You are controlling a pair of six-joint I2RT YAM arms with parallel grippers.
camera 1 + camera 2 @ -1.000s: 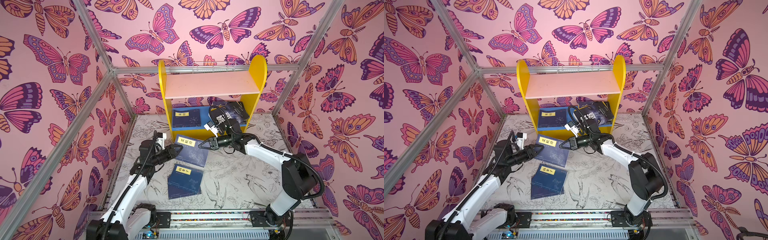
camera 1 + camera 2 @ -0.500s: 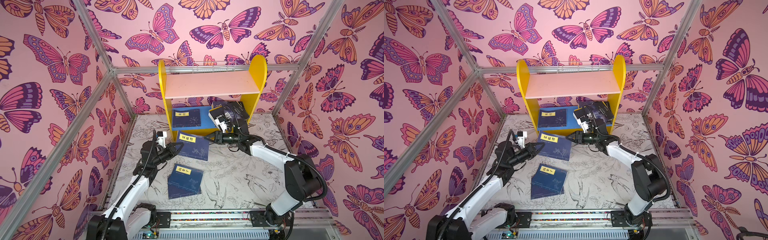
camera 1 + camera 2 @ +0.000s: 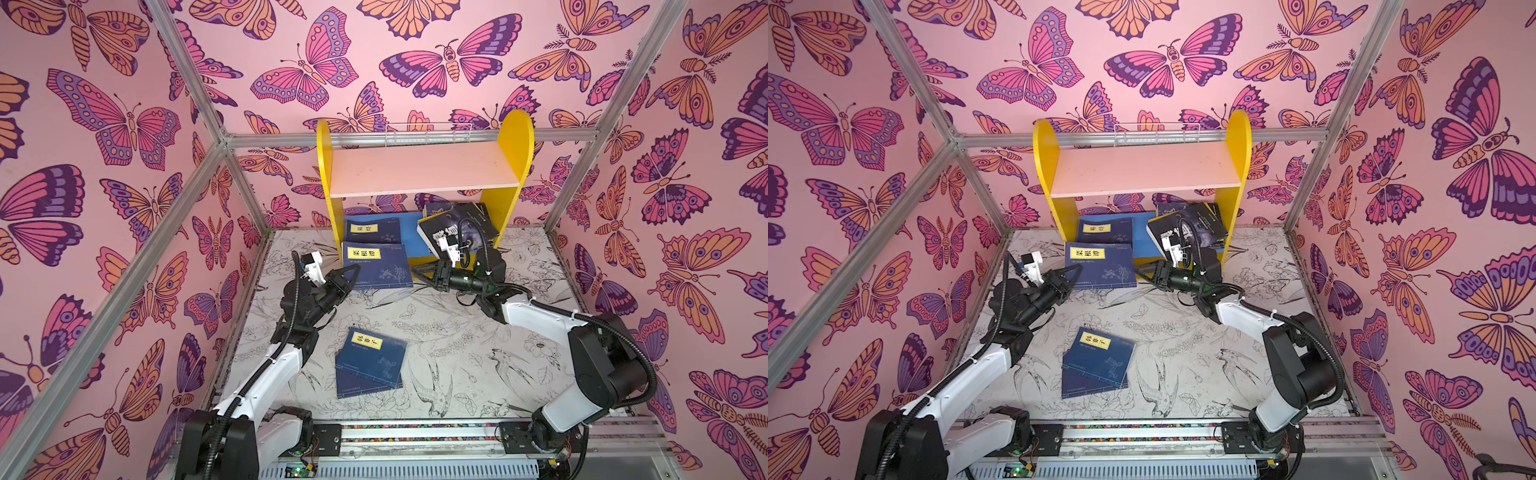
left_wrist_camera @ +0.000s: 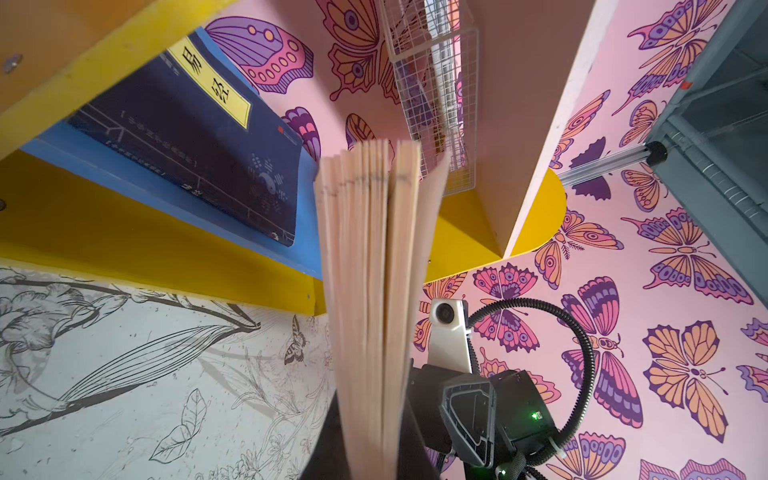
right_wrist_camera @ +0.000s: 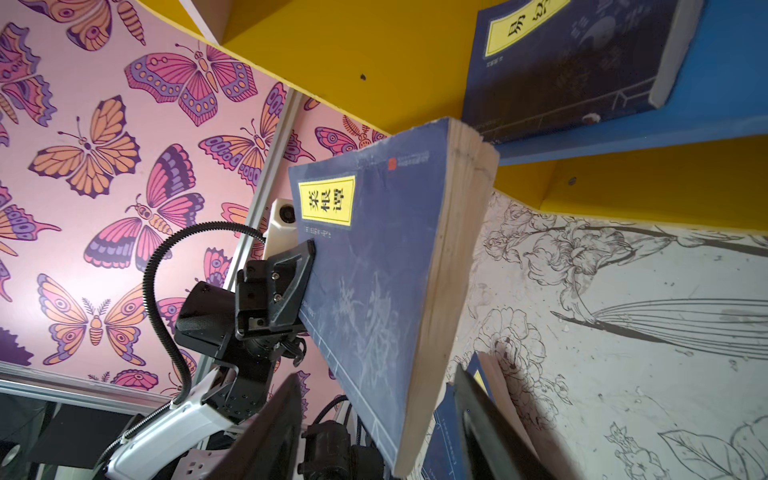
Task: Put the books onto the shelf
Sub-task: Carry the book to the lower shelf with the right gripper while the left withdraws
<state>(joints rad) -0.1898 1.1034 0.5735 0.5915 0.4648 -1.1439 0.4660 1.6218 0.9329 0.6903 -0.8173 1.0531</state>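
Observation:
A navy book with a yellow title label (image 3: 376, 266) (image 3: 1100, 266) hangs tilted just in front of the shelf's (image 3: 424, 174) (image 3: 1142, 172) yellow base strip. My left gripper (image 3: 349, 276) (image 3: 1073, 276) (image 4: 370, 436) is shut on its left edge, and the page edges (image 4: 374, 270) fill the left wrist view. My right gripper (image 3: 419, 272) (image 3: 1144, 272) (image 5: 378, 374) stands open at the book's right edge, its fingers either side of the cover (image 5: 374, 270) without touching. Another navy book (image 3: 372, 230) (image 4: 199, 145) lies on the blue lower board. Black books (image 3: 457, 226) lean at that board's right end.
Two more navy books (image 3: 370, 361) (image 3: 1096, 361) lie stacked on the floral table mat near its middle. The pale pink upper board carries nothing, with a white wire rack (image 3: 428, 133) behind it. Butterfly-patterned walls and aluminium frame posts enclose the cell.
My right gripper has opened and let go of the labelled book's right edge. My left gripper has closed on its left edge, and the book has moved up towards the shelf front.

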